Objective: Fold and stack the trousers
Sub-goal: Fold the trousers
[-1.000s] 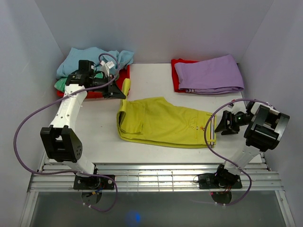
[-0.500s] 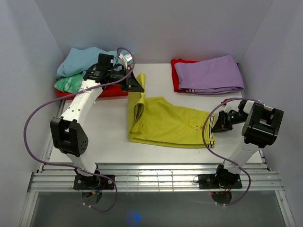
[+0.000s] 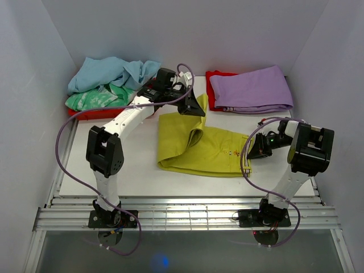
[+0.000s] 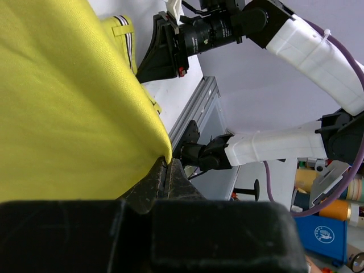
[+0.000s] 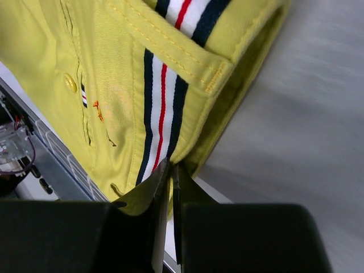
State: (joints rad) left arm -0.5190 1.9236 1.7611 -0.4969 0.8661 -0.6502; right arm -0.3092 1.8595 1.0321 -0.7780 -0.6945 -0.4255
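The chartreuse-yellow trousers [image 3: 199,149] lie mid-table, partly folded, waistband towards the right. My left gripper [image 3: 197,108] is shut on a raised fold of the leg end, held above the trousers' back edge. In the left wrist view the yellow cloth [image 4: 68,114] fills the left side and its corner is pinched at the gripper [image 4: 166,165]. My right gripper [image 3: 254,151] sits low at the waistband end. In the right wrist view it [image 5: 172,168] is shut on the waistband edge of the trousers [image 5: 114,85], beside the striped inner ribbon [image 5: 162,114].
A folded lilac garment [image 3: 253,88] lies on a red one [image 3: 214,85] at the back right. Light blue [image 3: 111,71] and green-patterned [image 3: 91,100] garments are heaped at the back left. Metal rails [image 3: 182,213] line the table's near edge.
My left gripper has swept from the back left to the right, carrying the leg end over the trousers. My right gripper has moved in and shut on the waistband.
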